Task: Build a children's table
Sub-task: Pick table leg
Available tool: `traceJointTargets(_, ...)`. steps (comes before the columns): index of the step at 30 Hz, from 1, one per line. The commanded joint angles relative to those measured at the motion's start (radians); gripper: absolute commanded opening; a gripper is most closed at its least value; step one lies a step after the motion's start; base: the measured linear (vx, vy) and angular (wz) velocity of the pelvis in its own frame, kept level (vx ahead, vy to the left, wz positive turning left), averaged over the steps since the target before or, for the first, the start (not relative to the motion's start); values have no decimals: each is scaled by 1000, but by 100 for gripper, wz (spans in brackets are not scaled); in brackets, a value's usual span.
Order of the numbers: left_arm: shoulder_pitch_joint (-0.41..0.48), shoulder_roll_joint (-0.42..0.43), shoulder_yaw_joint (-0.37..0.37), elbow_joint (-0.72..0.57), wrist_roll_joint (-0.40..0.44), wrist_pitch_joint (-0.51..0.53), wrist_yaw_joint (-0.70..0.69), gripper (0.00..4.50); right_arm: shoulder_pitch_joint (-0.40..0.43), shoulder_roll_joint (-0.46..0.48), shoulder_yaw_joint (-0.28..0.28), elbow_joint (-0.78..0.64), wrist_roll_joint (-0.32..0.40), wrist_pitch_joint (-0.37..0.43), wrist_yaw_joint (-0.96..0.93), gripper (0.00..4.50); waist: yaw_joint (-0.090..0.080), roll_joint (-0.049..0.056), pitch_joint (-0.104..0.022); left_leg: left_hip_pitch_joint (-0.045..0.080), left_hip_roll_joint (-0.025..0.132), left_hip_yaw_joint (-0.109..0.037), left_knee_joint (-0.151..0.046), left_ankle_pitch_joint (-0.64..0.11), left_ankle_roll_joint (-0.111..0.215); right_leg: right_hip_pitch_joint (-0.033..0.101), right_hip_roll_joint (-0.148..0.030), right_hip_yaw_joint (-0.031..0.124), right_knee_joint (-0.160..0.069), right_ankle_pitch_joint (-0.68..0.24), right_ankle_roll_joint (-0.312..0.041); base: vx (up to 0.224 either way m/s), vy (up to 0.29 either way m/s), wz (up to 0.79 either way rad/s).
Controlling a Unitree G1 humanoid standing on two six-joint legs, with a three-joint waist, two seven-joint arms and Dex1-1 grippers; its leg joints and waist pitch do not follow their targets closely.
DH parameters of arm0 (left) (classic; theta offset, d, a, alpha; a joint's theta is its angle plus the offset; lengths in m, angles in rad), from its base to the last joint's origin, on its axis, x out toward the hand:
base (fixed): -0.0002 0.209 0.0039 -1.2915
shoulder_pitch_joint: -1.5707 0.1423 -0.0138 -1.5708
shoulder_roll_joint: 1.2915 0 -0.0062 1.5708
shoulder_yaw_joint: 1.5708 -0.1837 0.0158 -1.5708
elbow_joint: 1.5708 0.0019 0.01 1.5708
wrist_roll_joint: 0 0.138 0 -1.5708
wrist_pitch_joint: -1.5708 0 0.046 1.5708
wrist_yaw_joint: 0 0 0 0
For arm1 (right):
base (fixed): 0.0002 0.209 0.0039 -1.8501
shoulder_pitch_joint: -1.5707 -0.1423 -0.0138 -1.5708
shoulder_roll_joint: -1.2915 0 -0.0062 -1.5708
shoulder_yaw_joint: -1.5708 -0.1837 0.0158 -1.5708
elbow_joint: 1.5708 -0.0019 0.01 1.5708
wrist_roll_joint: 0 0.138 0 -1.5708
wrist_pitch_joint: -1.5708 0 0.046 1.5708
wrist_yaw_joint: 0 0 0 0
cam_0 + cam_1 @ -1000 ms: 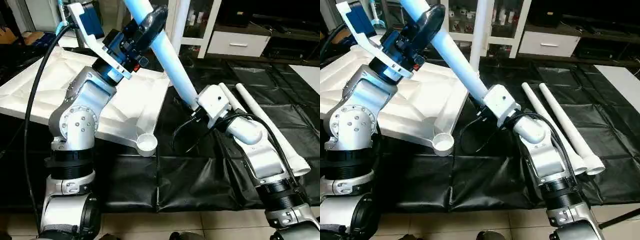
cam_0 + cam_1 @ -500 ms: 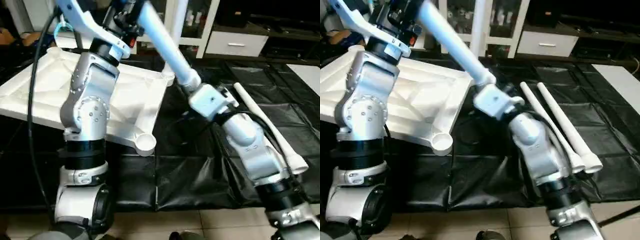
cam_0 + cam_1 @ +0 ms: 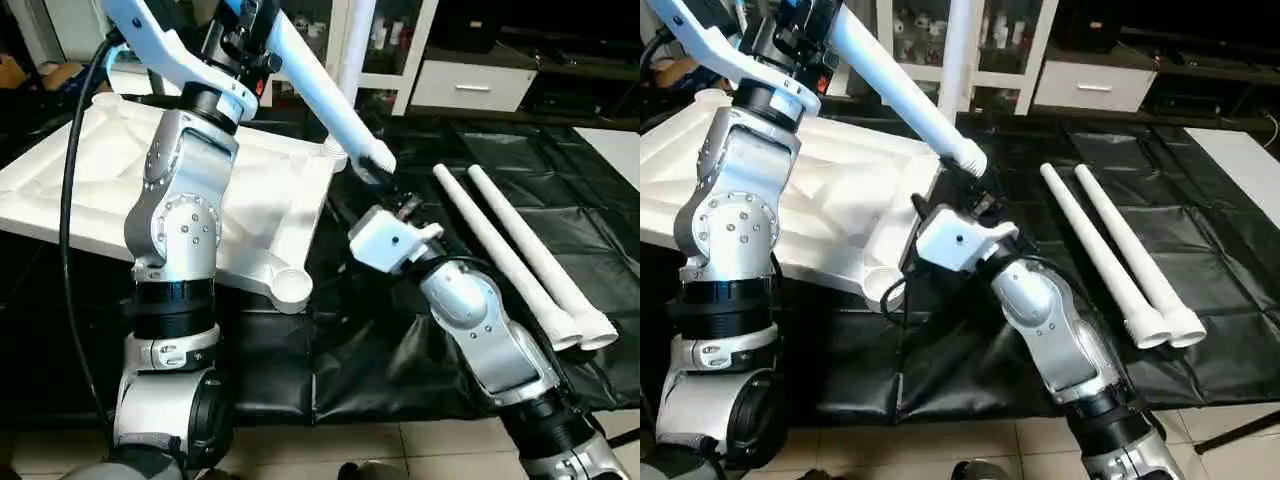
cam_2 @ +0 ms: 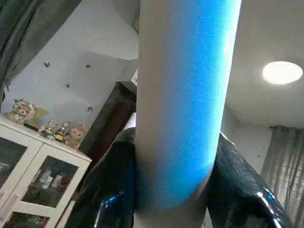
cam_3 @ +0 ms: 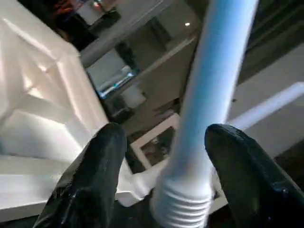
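Note:
The white tabletop [image 3: 280, 190] lies underside up on the left, with a round corner socket [image 3: 293, 288] at its near corner and another [image 3: 335, 152] at its far corner. My left gripper [image 3: 250, 30], raised high, is shut on a white table leg [image 3: 320, 90]; the black fingers [image 4: 109, 190] clamp the tube [image 4: 185, 95]. The leg slopes down to a threaded end [image 3: 380, 160] hanging just beside the far socket. Just below that end my right gripper [image 3: 400, 205] stands open, its fingers [image 5: 90, 175] either side of the threaded end [image 5: 187, 204] and apart from it.
Two more white legs [image 3: 495, 255] [image 3: 540, 255] lie side by side on the black cover [image 3: 400, 370] to the right. Cabinets and a white drawer unit [image 3: 470, 85] stand behind. Tiled floor [image 3: 400, 450] shows at the near edge.
My right gripper has let go of the leg's lower end, opened and dropped below it. The left arm has swung the leg, whose threaded end now hangs by the far corner socket.

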Motion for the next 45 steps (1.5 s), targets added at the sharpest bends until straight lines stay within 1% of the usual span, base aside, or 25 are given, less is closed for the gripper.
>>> traceJointTargets(1, -22, -3, -17, -4, 7, -8, 4, 164, -13, -5, -31, -17, -11, -10, -18, 298, -2, 14, -76, 18, 1, 0, -77, -404, -6, 47, -13, 19, -78, -446, -67, 0, 0, 0)
traceJointTargets(2, -23, -4, -16, -4, 7, -8, 4, 164, -19, -5, -39, -15, -17, -6, -28, 298, -1, 14, -76, 19, 1, 0, -77, -405, -5, 46, -13, 19, -79, -448, -63, 0, 0, 0)
traceJointTargets(4, -22, -3, -17, -7, 6, -4, 1, 164, -39, -14, -58, 7, -24, 11, -46, 298, -2, 11, -79, 17, 0, 0, -76, -400, -5, 49, -12, 18, -78, -447, -61, 0, 0, 0)
traceJointTargets(5, -21, -3, -18, -9, 5, -2, 0, 164, -45, -18, -62, 17, -21, 14, -47, 298, -2, 12, -79, 18, 1, -1, -76, -400, -6, 48, -13, 18, -77, -447, -62, 0, 0, 0)
traceJointTargets(6, -20, -3, -19, -11, 3, 1, -2, 164, -51, -20, -64, 26, -19, 16, -47, 298, -3, 13, -78, 20, 0, 1, -75, -403, -5, 45, -12, 18, -79, -450, -63, 0, 0, 0)
traceJointTargets(8, -19, -4, -23, -16, -2, 8, -8, 164, -63, -23, -68, 41, -12, 19, -43, 298, -2, 13, -78, 21, -1, 2, -74, -407, -4, 44, -12, 17, -79, -457, -61, 0, 0, 0)
traceJointTargets(9, -17, -4, -28, -21, -5, 14, -12, 164, -72, -24, -70, 52, -8, 21, -43, 298, -3, 13, -81, 21, 0, 1, -73, -400, -3, 47, -12, 17, -78, -449, -65, 0, 0, 0)
traceJointTargets(10, -16, -5, -32, -25, -7, 18, -14, 164, -78, -25, -70, 59, -6, 22, -45, 298, -2, 13, -81, 20, 0, 1, -73, -393, -2, 46, -12, 18, -77, -434, -71, 0, 0, 0)
traceJointTargets(12, -12, -10, -41, -34, -10, 26, -18, 164, -96, -26, -72, 80, -4, 28, -45, 298, -2, 12, -84, 19, 1, 2, -73, -384, -1, 49, -12, 19, -73, -412, -81, 0, 0, 0)
traceJointTargets(15, -5, -19, -56, -48, -17, 37, -25, 164, -128, -25, -76, 122, -11, 46, -44, 298, -2, 13, -85, 16, 2, 2, -73, -369, -1, 52, -14, 20, -68, -383, -97, 0, 0, 0)
traceJointTargets(16, -4, -21, -58, -51, -19, 40, -27, 164, -133, -24, -76, 130, -12, 51, -43, 298, -1, 10, -85, 17, 1, 4, -72, -365, 2, 51, -13, 21, -68, -379, -103, 0, 0, 0)
traceJointTargets(18, -1, -24, -64, -62, -29, 50, -33, 164, -148, -25, -77, 159, -15, 68, -40, 298, 0, 11, -86, 17, 2, 5, -71, -349, 4, 53, -15, 22, -65, -362, -111, 0, 0, 0)
traceJointTargets(19, -1, -25, -66, -65, -31, 52, -34, 164, -151, -25, -77, 165, -16, 71, -39, 298, 0, 8, -86, 17, 2, 6, -71, -346, 4, 54, -14, 22, -65, -358, -112, 0, 0, 0)
traceJointTargets(20, 1, -26, -69, -71, -37, 58, -38, 164, -159, -26, -77, 180, -17, 77, -40, 298, 2, 10, -85, 16, 2, 6, -71, -341, 5, 54, -15, 23, -65, -354, -116, 0, 0, 0)
traceJointTargets(23, 3, -26, -72, -76, -41, 62, -41, 164, -164, -27, -78, 191, -19, 82, -40, 298, 1, 10, -87, 15, 2, 6, -71, -328, 5, 57, -14, 24, -61, -329, -126, 0, 0, 0)
traceJointTargets(25, 6, -25, -77, -87, -48, 70, -49, 164, -185, -30, -85, 217, -20, 83, -48, 298, 1, 10, -87, 17, 2, 7, -70, -327, 6, 57, -15, 23, -61, -329, -125, 0, 0, 0)
traceJointTargets(27, 7, -25, -78, -90, -49, 72, -49, 164, -192, -32, -84, 227, -13, 82, -46, 269, 1, 10, -87, 17, 2, 7, -70, -327, 5, 57, -14, 23, -60, -333, -126, 0, 0, 0)
traceJointTargets(29, 7, -25, -77, -90, -49, 72, -49, 164, -193, -32, -83, 228, -10, 82, -42, 259, 1, 10, -86, 18, 3, 7, -70, -332, 5, 56, -15, 24, -62, -339, -125, 0, 0, 0)
traceJointTargets(32, 8, -24, -74, -94, -54, 77, -49, 164, -190, -34, -79, 231, 0, 79, -34, 227, 1, 10, -86, 18, 2, 8, -69, -331, 5, 56, -14, 24, -62, -341, -122, 0, 0, 0)
traceJointTargets(34, 8, -21, -74, -95, -57, 80, -50, 164, -188, -36, -77, 231, 5, 76, -28, 221, 2, 8, -86, 19, 2, 8, -69, -334, 5, 56, -14, 23, -63, -345, -121, 0, 0, 0)
traceJointTargets(36, 8, -20, -74, -96, -59, 81, -50, 164, -187, -38, -76, 232, 9, 74, -24, 215, 1, 9, -86, 17, 2, 7, -70, -338, 4, 56, -13, 22, -63, -355, -117, 0, 0, 0)
traceJointTargets(40, 8, -18, -71, -95, -58, 83, -53, 164, -186, -40, -77, 232, 13, 69, -21, 212, 1, 9, -86, 19, 1, 7, -69, -346, 2, 54, -13, 21, -66, -374, -108, 0, 0, 0)
traceJointTargets(44, 12, -8, -71, -92, -50, 87, -63, 164, -184, -39, -81, 232, 46, 56, 4, 209, 1, 9, -86, 17, 1, 6, -69, -342, 4, 55, -14, 21, -66, -373, -105, 0, 0, 0)
traceJointTargets(45, 15, -4, -70, -88, -55, 97, -66, 220, -179, -34, -87, 228, 74, 51, 22, 209, 1, 9, -86, 17, 2, 6, -69, -341, 3, 55, -14, 21, -65, -370, -106, 0, 0, 0)
